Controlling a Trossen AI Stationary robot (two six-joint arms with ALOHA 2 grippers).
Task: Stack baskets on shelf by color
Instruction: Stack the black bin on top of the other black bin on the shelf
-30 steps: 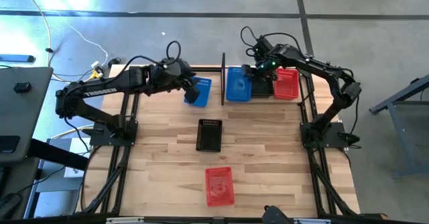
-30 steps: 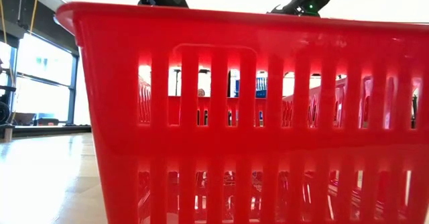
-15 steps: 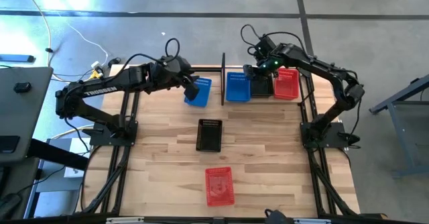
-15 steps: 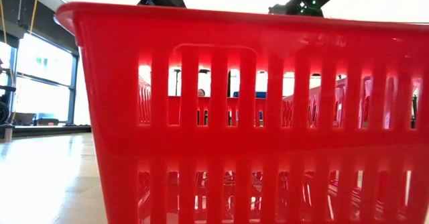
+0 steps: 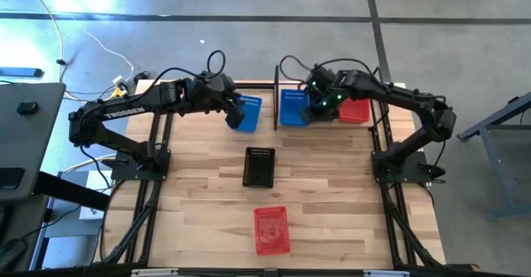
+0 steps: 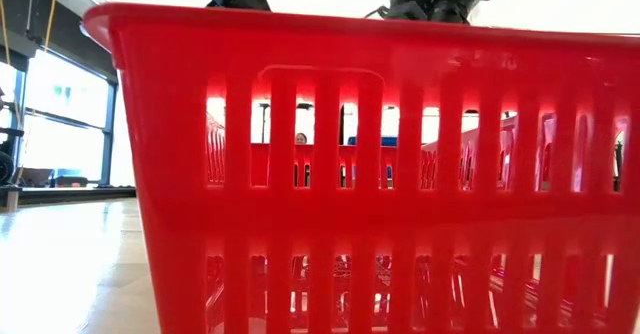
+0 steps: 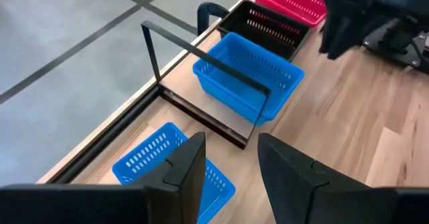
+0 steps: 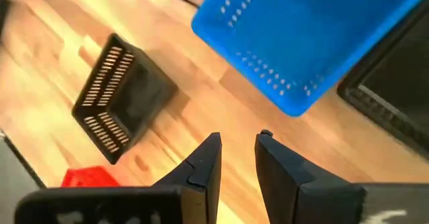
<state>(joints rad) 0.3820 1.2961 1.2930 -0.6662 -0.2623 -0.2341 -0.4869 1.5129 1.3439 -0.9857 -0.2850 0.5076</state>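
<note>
The black shelf (image 5: 275, 97) stands at the table's far edge, and a blue basket (image 5: 292, 108), a black basket (image 7: 268, 26) and a red basket (image 5: 355, 109) rest on the table to its right, side by side. A second blue basket (image 5: 248, 111) lies on the table left of the shelf. My left gripper (image 7: 231, 163) hovers open above that basket's left part. My right gripper (image 8: 234, 160) hangs open over the table, near the blue basket's right side, with nothing between its fingers. A black basket (image 5: 259, 167) sits mid-table. Another red basket (image 5: 271, 229) sits near the front edge.
The shelf's upright end post (image 7: 201, 53) stands between the two blue baskets. The near red basket (image 6: 380, 174) fills the low view. Bare wood lies to the left and right of the two baskets in mid-table.
My right gripper has moved toward the table's front edge, near the blue basket's right side. It has risen a little and its wrist has rolled. The baskets have not moved.
</note>
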